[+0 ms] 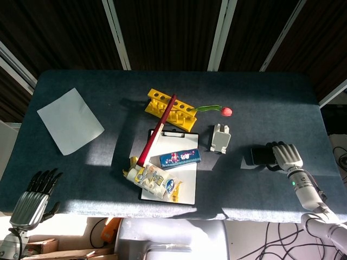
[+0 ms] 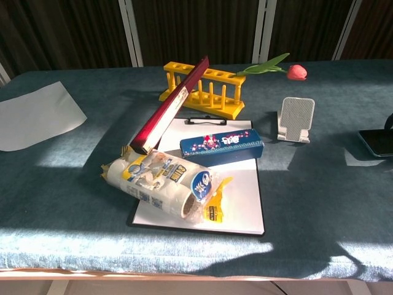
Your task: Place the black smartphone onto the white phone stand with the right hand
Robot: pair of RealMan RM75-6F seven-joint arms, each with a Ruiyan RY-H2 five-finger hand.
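The black smartphone [image 1: 262, 156] is at the table's right side, gripped at its right end by my right hand [image 1: 284, 155]. In the chest view the smartphone [image 2: 376, 142] shows at the right edge, raised a little over its shadow on the cloth; the hand itself is almost out of that frame. The white phone stand [image 1: 220, 137] stands upright and empty to the left of the phone, also seen as the stand [image 2: 296, 119] in the chest view. My left hand [image 1: 38, 193] is held above the table's near left corner, fingers apart, holding nothing.
A clipboard [image 1: 187, 187] in the middle carries a blue box [image 1: 180, 158] and a wrapped roll [image 1: 154, 180]. A long red box [image 1: 156, 131] leans on a yellow rack [image 1: 169, 110]. A tulip [image 1: 216, 109] lies behind the stand. A paper sheet [image 1: 70, 120] lies far left.
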